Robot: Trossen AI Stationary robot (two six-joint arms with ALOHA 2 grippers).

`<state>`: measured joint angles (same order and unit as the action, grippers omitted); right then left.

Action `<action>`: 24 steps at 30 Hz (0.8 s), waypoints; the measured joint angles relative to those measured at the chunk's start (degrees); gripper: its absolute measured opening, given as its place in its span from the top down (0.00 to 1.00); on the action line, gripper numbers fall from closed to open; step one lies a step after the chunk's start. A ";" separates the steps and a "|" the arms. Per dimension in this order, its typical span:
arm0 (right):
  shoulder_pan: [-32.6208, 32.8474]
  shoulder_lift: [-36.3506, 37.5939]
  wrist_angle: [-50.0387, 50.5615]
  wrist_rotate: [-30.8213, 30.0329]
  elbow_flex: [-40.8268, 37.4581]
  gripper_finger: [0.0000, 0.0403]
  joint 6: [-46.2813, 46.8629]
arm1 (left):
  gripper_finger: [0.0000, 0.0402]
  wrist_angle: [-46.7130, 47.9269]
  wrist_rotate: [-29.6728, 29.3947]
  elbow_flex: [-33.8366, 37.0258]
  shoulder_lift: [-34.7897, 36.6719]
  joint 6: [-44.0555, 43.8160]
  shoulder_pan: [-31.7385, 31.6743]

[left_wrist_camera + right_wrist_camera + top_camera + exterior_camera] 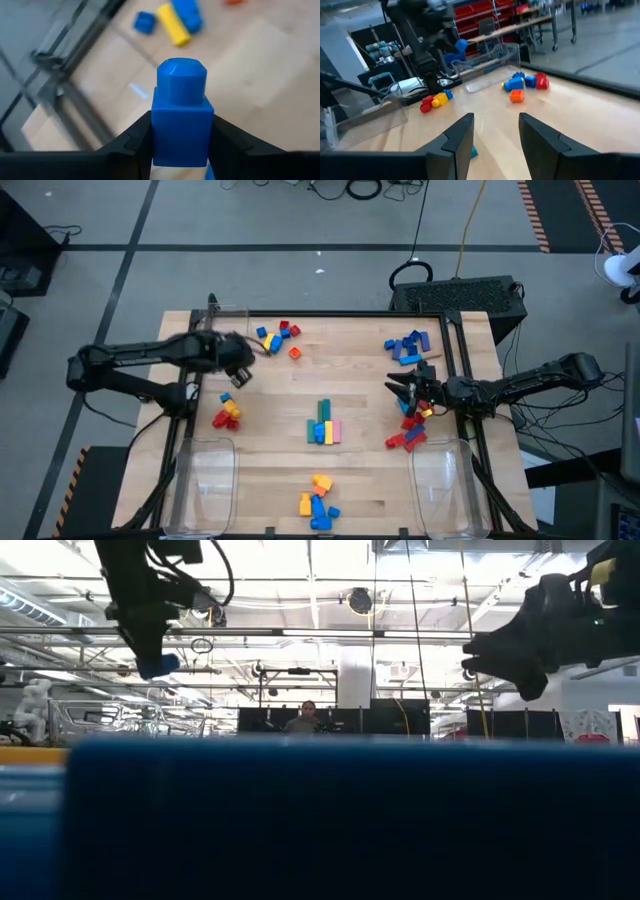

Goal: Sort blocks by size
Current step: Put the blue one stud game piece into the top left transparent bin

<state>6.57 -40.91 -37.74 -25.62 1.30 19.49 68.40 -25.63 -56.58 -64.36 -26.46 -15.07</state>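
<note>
**Q:** While the left gripper (180,150) carries a small blue plastic single-stud brick (180,117) above the far-left part of the pale wooden table (350,380), what could fail?

**A:** The brick sits pinched between the two dark fingers (135,145) by its lower body only, with the stud standing proud above them. A shallow pinch of this kind could, in judgement, let the brick swivel or slip out before it reaches a pile. In the high view this gripper (240,372) hangs near the clear plastic bin (222,320) at the far-left corner, so a low swing might clip the bin's wall.

**Q:** Where would a dropped brick cause trouble?

**A:** Just beyond the gripper lies the mixed cluster of blue, yellow and red bricks (277,336), with a lone orange cube (295,353) beside it. A brick falling there would probably scatter the group or land among pieces of another size.

**Q:** And the right arm?

**A:** The right gripper (398,387) hovers empty, fingers (460,142) spread apart, between the blue bricks (406,346) at the far right and the red and yellow bricks (412,428) nearer the front. A descent off centre would likely nudge neighbours rather than grasp one.
</note>
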 joint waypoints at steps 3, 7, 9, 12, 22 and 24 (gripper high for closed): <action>-1.15 -0.04 0.75 0.06 1.53 0.65 -4.77 | 0.64 -0.06 -0.02 0.00 -0.60 0.11 -6.81; -3.68 -0.77 7.48 0.08 6.69 0.65 -11.10 | 0.64 -0.66 0.46 0.00 -3.51 0.20 -13.52; -5.29 -1.82 11.87 0.16 9.97 0.65 -12.60 | 0.64 -0.79 1.33 0.00 -5.03 0.19 -15.91; -7.43 -4.58 16.21 0.13 13.69 0.65 -13.46 | 0.64 -1.50 2.74 0.00 -7.19 0.94 -17.73; -11.06 -13.20 17.07 8.47 18.81 0.65 -10.58 | 0.64 -10.75 10.73 2.96 -8.41 4.68 -22.10; -11.25 -14.63 16.92 9.45 19.12 0.65 -9.17 | 0.64 -11.03 10.61 3.38 -8.41 4.84 -23.19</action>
<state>-4.68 -55.53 -20.82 -16.18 20.42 10.32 57.37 -15.02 -53.19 -72.77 -21.62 -38.26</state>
